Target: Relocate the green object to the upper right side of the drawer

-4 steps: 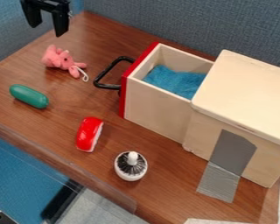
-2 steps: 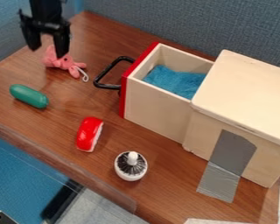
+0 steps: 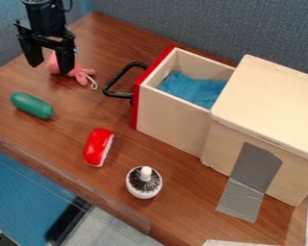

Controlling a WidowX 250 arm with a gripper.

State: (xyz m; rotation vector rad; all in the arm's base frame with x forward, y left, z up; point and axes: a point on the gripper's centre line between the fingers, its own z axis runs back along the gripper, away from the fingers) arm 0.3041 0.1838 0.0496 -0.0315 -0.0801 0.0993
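Claw (image 3: 50,69) has moved down the view since the earlier frames, from the top edge to the near side of its former position; the other items match their earlier places. State of claw: released, both fingers spread, nothing held between them. Pink plush toy (image 3: 81,75) partly hidden behind the claw's right-hand finger as seen in the view; contact cannot be determined. Its white loop (image 3: 94,85) lies to the right of the claw.

Task item: green oblong object (image 3: 32,105) lying on its side on the wooden table (image 3: 66,127), below the claw in the view and slightly left, apart from it. Red-and-white object (image 3: 98,147) farther below and right of the claw. White round item with dark bristles (image 3: 144,193) beyond that, again lower right, white knob upward.

Right of the claw: black handle (image 3: 118,77) on the red front of the drawer (image 3: 173,122). Drawer pulled open, blue cloth (image 3: 194,90) inside. Wooden cabinet (image 3: 269,103) farthest right of the claw, grey tape (image 3: 250,178) running from its side onto the table.
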